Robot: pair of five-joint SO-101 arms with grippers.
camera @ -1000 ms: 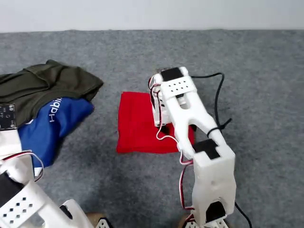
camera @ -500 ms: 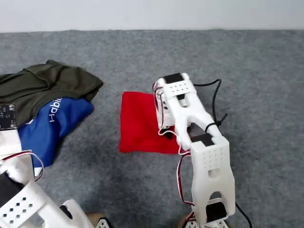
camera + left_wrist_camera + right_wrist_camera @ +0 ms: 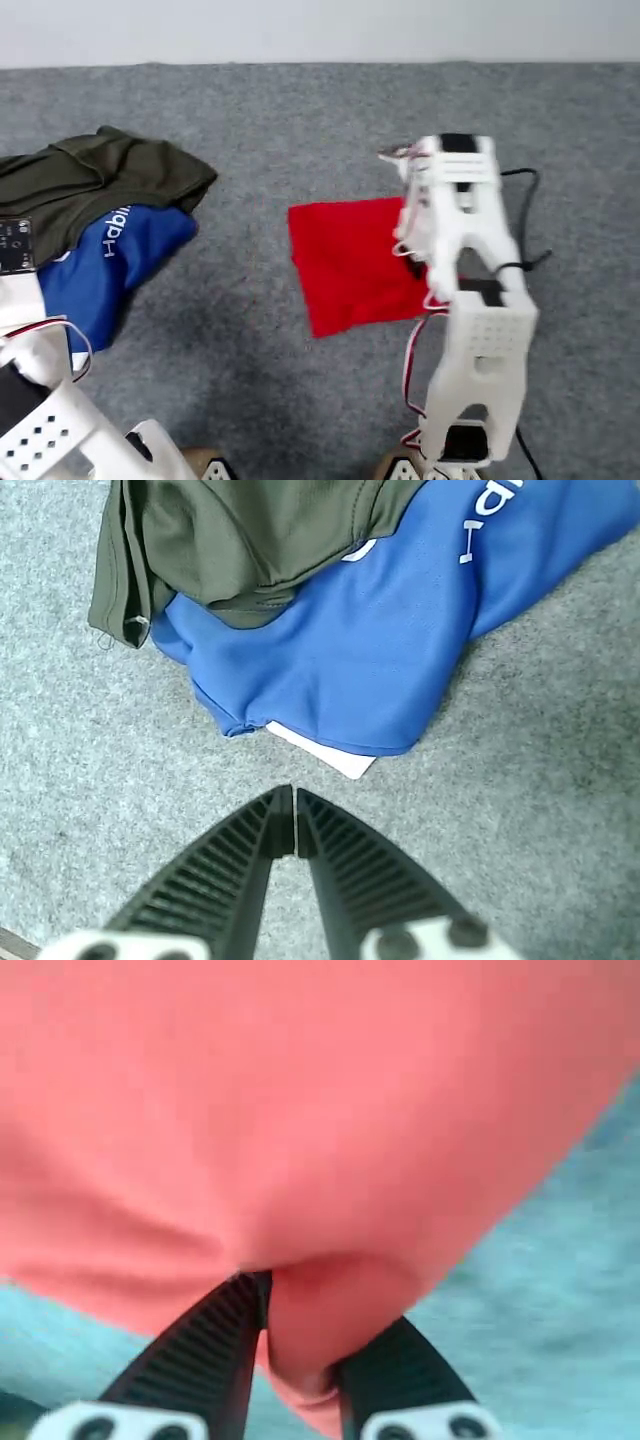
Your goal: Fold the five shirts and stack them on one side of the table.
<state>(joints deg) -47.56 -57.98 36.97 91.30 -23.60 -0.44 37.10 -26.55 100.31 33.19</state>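
1. The grey, carpet-like table [image 3: 300,110] spans the high view, up to a pale wall behind it.
2. The right arm [image 3: 480,330] rises from the near edge and stretches towards the middle of the table. Its wrist sits over the right edge of the red shirt.
3. The red shirt [image 3: 350,260] lies near the table's middle as a flat folded rectangle, turned a little askew. It lies well apart from the 2 shirts at the left side.
4. The olive shirt [image 3: 90,180] lies crumpled at the far left and overlaps the top of the blue shirt.
5. The blue shirt [image 3: 110,260], with white print on it, spreads out from under the olive one towards the near edge.
6. The left arm [image 3: 40,430] sits low in the near left corner, beside that pile.
7. The right gripper [image 3: 310,1310] pinches a fold of the red shirt, and the cloth bulges between its 2 black fingers.
8. The left gripper [image 3: 295,825] hangs over bare table just beside the blue shirt. Its tips are pressed together and hold nothing.
9. A small white corner [image 3: 330,755] peeks out from under the blue shirt's hem.
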